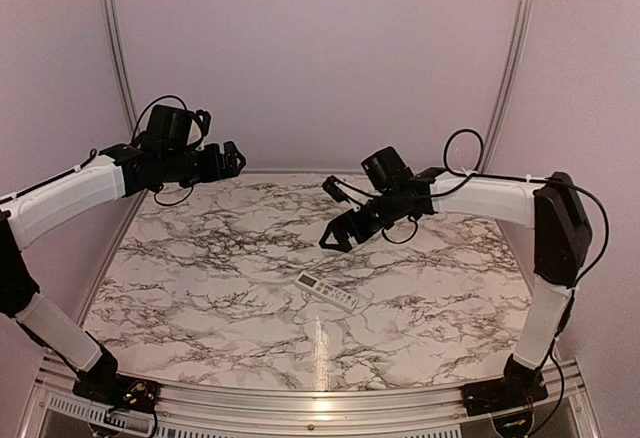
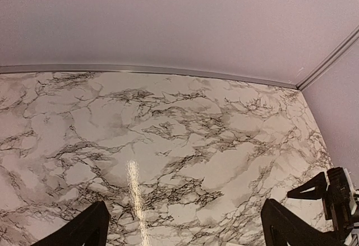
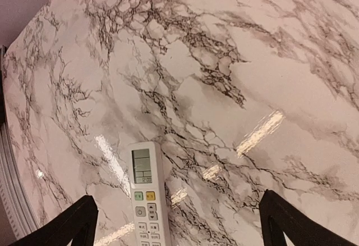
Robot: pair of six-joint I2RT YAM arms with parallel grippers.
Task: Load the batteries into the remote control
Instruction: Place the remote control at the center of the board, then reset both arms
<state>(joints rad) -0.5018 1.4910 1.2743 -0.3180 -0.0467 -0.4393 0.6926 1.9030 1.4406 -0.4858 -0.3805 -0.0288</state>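
The white remote control (image 1: 327, 293) lies button side up on the marble table, near the middle front. In the right wrist view it (image 3: 146, 195) shows its small screen and grey buttons, between my fingers and closer to the left one. My right gripper (image 1: 338, 228) is open and empty, held above the table behind the remote. My left gripper (image 1: 236, 158) is open and empty, high over the far left of the table. In the left wrist view its fingers (image 2: 76, 232) frame bare marble. No batteries are in view.
The marble table (image 1: 200, 258) is bounded by pale walls and a metal rail at the back (image 2: 168, 69). My right arm's gripper shows at the right edge of the left wrist view (image 2: 331, 195).
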